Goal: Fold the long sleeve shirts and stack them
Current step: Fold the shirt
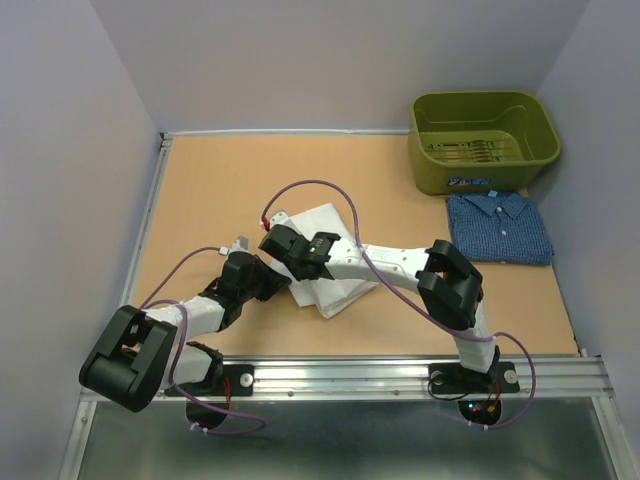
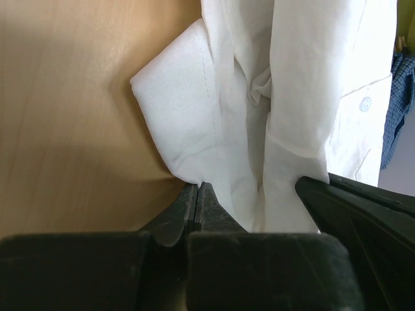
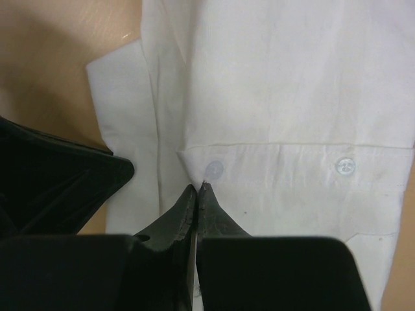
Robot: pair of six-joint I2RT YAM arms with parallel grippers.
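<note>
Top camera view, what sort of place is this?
Probably a robotics lab test cell: plain walls enclosing a wooden table, two robot arms bolted to a metal rail, and a white shirt on it.

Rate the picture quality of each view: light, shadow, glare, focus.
Top view: even light, sharp, faint soft shadows on the table. Left wrist view: the white shirt glares to near blank on the upper right; the left gripper is dark and blurred. Right wrist view: the shirt's buttons are fairly sharp, the right gripper a soft dark mass.
</note>
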